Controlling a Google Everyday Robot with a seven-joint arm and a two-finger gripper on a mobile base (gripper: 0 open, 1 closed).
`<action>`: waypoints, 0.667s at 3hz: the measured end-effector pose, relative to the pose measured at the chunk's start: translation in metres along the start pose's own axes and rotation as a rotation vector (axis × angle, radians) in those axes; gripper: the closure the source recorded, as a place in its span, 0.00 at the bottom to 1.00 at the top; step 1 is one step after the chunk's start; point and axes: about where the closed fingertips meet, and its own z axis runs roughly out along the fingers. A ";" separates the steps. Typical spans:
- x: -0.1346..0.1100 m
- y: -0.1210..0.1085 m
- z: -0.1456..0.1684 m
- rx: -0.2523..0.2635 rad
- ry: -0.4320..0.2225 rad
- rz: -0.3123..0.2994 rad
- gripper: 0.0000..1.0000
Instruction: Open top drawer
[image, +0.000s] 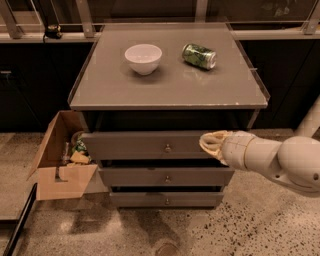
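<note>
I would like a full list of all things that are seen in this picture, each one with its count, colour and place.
tabletop: 1, grey, top of the cabinet, centre
bowl: 1, white, on the tabletop, left of the can
can: 1, green, lying on its side on the tabletop
top drawer: 1, grey, directly under the tabletop
knob: 1, metal, middle of the top drawer front
middle drawer: 1, grey, below the top drawer
bottom drawer: 1, grey, lowest
cardboard box: 1, brown, open, on the floor left of the cabinet
floor: speckled
gripper: 1, cream, at the top drawer front's right end
arm: 1, white, from the right
</note>
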 end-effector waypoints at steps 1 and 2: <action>0.009 -0.008 0.016 0.049 -0.101 0.001 1.00; 0.018 -0.013 0.036 0.074 -0.156 0.001 1.00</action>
